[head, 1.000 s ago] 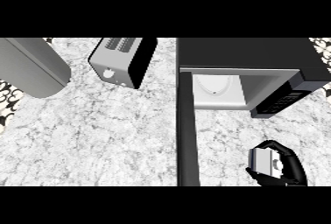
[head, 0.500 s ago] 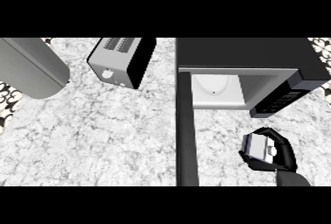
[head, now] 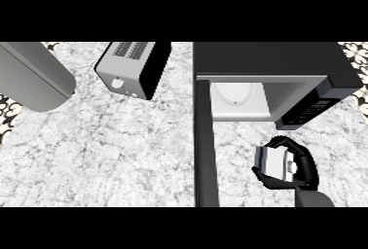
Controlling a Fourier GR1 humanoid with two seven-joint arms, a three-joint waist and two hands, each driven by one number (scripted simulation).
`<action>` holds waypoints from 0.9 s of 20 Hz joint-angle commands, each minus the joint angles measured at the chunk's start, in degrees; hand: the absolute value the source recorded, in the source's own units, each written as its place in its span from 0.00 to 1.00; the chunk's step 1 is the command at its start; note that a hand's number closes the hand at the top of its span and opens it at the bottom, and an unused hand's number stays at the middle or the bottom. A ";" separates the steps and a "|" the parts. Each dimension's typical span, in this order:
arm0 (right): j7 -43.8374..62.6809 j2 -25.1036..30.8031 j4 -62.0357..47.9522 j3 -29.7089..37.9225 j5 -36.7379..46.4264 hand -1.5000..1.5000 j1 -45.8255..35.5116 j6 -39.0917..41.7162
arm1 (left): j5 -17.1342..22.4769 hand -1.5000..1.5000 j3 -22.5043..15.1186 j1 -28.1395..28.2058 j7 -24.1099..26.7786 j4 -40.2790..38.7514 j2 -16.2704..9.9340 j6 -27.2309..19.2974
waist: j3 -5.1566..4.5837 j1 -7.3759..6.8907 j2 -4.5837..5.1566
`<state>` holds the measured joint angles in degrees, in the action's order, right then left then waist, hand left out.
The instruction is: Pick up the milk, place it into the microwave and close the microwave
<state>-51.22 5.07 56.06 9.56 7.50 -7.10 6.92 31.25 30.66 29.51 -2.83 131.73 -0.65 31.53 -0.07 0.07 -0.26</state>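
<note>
Here the right hand (head: pixel 293 168) is curled round the milk (head: pixel 274 162), fingers and thumb wrapping its sides, and holds it above the table (head: pixel 108 155) just in front of the microwave (head: pixel 273 61). The carton looks upright in the grasp, its pale top face turned toward the view, so its long axis seems to run roughly up and down. The open cavity (head: pixel 241 99) lies ahead of the hand and a little to its left, near but not yet reached; the milk is wholly outside it. Nothing but the pale round plate (head: pixel 236 93) of the microwave's floor shows inside. The door (head: pixel 206 146) stands swung out, edge-on, as a dark bar running down the view just left of the hand, so the carton sits between the door and the control panel (head: pixel 309 109). My reading is that the coming move is a short push forward with a slight leftward drift. The left hand is out of sight. A toaster (head: pixel 129 68) stands well apart at the far left.
</note>
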 commanded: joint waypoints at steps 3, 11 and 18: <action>10.42 -4.01 11.79 -3.17 1.51 1.00 -1.08 -6.40 | 3.30 0.00 2.22 1.72 -2.96 3.22 -0.15 -0.05 | 0.05 -0.36 0.09; 23.12 -3.29 13.53 -4.41 5.42 1.00 -10.95 -12.19 | 6.49 0.00 5.40 1.73 -1.68 0.44 -1.04 3.79 | 0.05 -1.01 0.19; 28.07 -2.65 0.66 -4.75 13.62 1.00 -24.14 -20.59 | -1.75 0.00 1.86 -3.38 -0.92 -2.93 0.55 1.82 | 0.05 -0.98 0.43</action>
<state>-26.53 2.75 61.80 5.32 17.46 -24.58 -9.61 34.15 34.43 27.60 -4.82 129.91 -1.61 33.53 0.00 -0.86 0.09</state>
